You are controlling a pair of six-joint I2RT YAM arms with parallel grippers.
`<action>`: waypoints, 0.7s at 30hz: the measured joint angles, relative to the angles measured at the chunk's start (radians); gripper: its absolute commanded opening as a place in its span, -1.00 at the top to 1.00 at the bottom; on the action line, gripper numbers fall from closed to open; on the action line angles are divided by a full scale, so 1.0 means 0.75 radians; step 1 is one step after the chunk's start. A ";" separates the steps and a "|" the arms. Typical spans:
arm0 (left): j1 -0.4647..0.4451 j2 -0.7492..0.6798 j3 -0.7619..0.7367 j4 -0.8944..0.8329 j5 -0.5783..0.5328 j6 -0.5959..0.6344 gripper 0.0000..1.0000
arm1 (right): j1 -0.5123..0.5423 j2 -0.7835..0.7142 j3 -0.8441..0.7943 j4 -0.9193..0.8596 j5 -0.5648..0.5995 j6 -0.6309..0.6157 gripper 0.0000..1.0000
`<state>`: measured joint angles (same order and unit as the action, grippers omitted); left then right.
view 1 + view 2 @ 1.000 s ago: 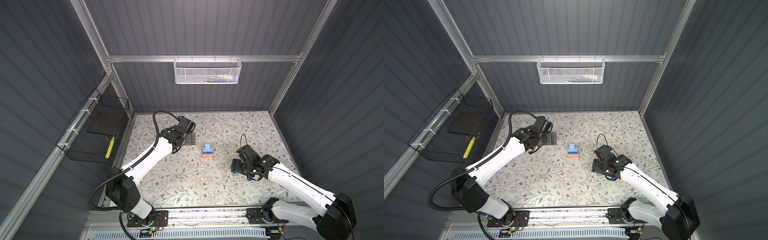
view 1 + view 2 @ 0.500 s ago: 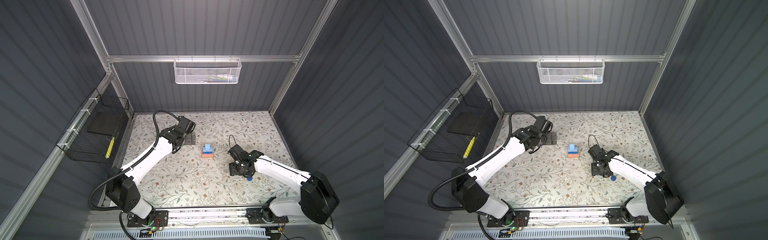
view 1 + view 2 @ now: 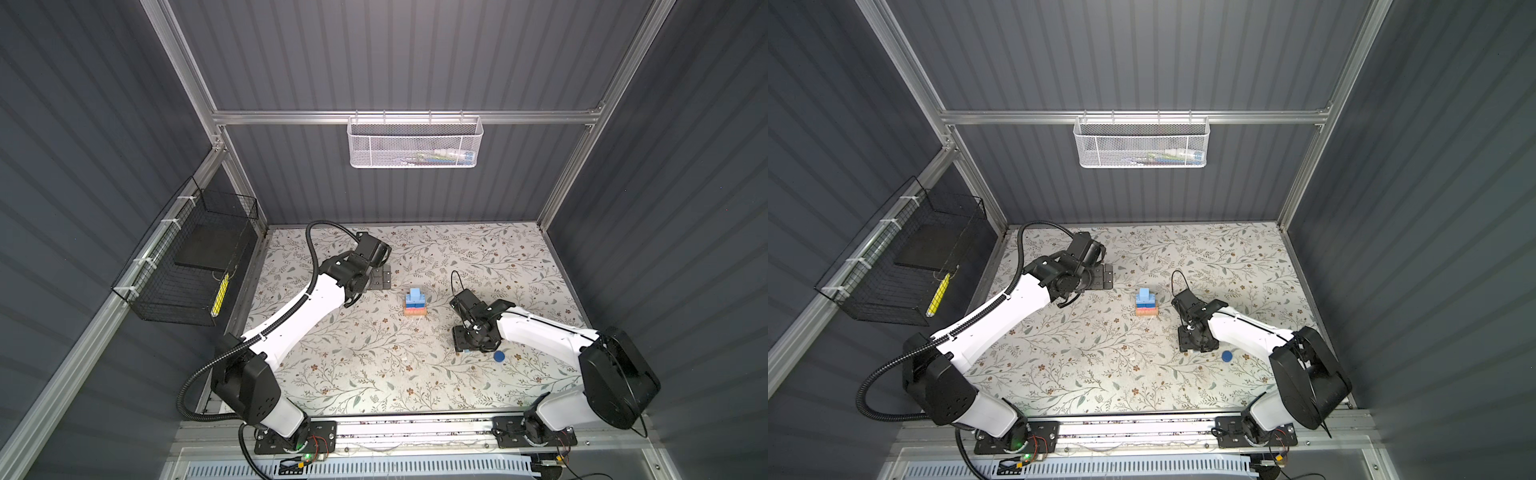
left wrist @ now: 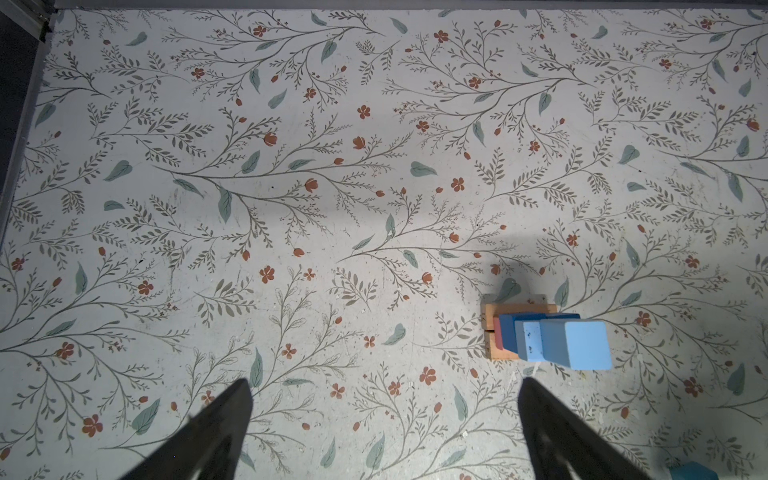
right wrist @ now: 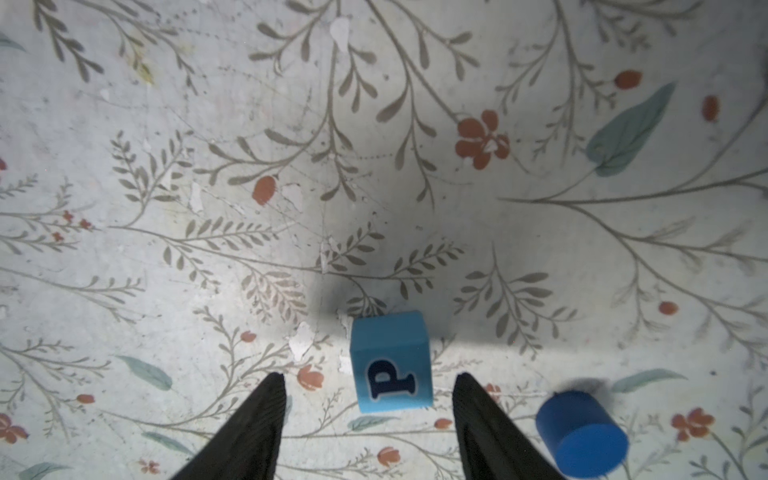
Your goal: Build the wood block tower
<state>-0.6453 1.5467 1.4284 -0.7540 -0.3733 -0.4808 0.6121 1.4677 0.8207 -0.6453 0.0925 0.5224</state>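
Near the middle of the flower-patterned surface [image 3: 353, 361] stands the small wood block tower [image 3: 415, 305] [image 3: 1147, 305]. It shows in both top views, between the two arms. At its bottom lie tan wooden bars [image 4: 500, 352]. On them sits a pink bar [image 4: 497, 332], then dark blue blocks [image 4: 509, 332]. A light blue block [image 4: 575, 345] is on top.

The left tool [image 4: 385, 384] is up above the surface, near the tower but not touching it. Its two black fingers [image 4: 224, 428] are spread wide, and nothing is between them.

The right tool [image 5: 369, 376] is low over the surface, well apart from the tower. A light blue wooden cube [image 5: 390, 357] with a dark letter P sits on the surface between this tool's fingers [image 5: 266, 419]. There is a gap on each side of the cube, so the tool is not gripping it. Just beside one finger, outside the tool, stands a dark blue wooden cylinder [image 5: 582, 436] with a round end up. In both top views the cylinder [image 3: 499, 355] [image 3: 1227, 355] looks like a small blue dot next to the right tool.
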 measured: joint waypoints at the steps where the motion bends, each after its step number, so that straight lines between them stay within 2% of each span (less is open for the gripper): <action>1: 0.000 0.000 0.000 0.000 0.000 0.000 -0.99 | 0.000 0.001 0.000 0.008 -0.004 0.000 -0.30; 9: 0.000 0.000 0.000 0.001 0.000 0.000 -0.99 | -0.005 0.041 -0.010 0.037 -0.021 0.001 -0.27; 21: 0.000 0.000 0.000 0.001 0.001 0.000 -1.00 | -0.005 0.054 -0.015 0.039 -0.065 0.037 -0.09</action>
<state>-0.6453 1.5467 1.4284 -0.7536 -0.3729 -0.4808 0.6083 1.5082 0.8097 -0.6163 0.0441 0.5499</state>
